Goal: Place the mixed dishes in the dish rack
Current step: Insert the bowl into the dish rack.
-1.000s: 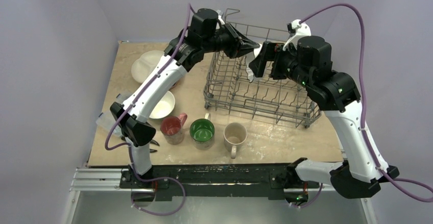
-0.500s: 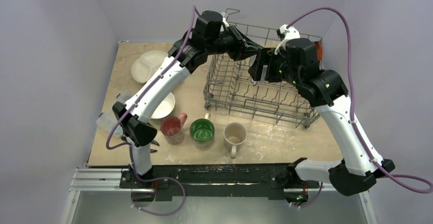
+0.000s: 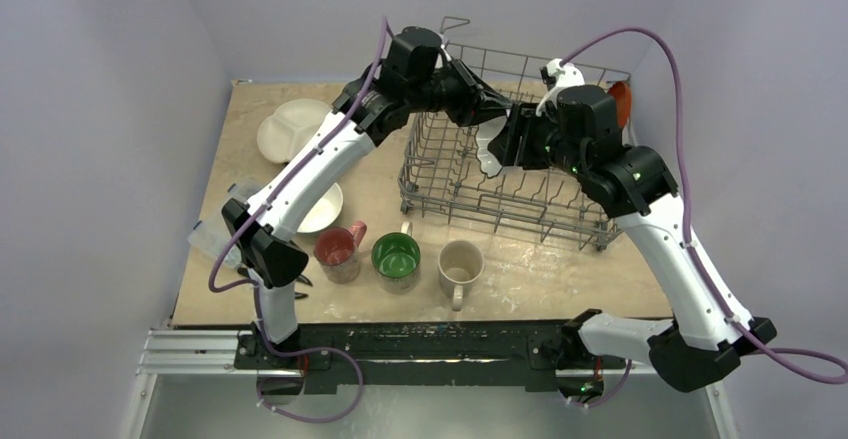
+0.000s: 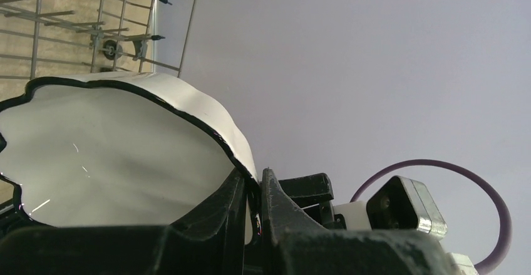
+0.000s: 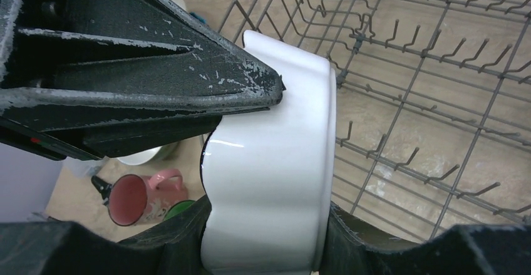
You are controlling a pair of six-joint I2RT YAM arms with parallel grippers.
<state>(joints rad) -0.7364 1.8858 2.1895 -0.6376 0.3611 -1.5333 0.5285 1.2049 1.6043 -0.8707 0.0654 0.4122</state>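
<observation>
A small white bowl (image 3: 487, 146) with a wavy black rim hangs above the left part of the grey wire dish rack (image 3: 520, 194). My left gripper (image 3: 503, 111) is shut on its rim; in the left wrist view the bowl (image 4: 113, 143) fills the left and my jaws (image 4: 253, 190) pinch its edge. My right gripper (image 3: 505, 147) grips the same bowl from the right. In the right wrist view the bowl (image 5: 269, 175) sits between my fingers (image 5: 266, 240), touching both, with the left gripper's fingers (image 5: 188, 81) above it. The rack (image 5: 432, 81) lies below.
A red mug (image 3: 337, 249), a green mug (image 3: 396, 257) and a cream mug (image 3: 461, 264) stand in a row in front of the rack. A white divided plate (image 3: 290, 127) and a cream bowl (image 3: 320, 209) lie at the left. An orange dish (image 3: 620, 101) stands in the rack's far right corner.
My right gripper has moved left to the bowl held by my left gripper and now has its fingers on both sides of it. The left gripper shifted slightly right.
</observation>
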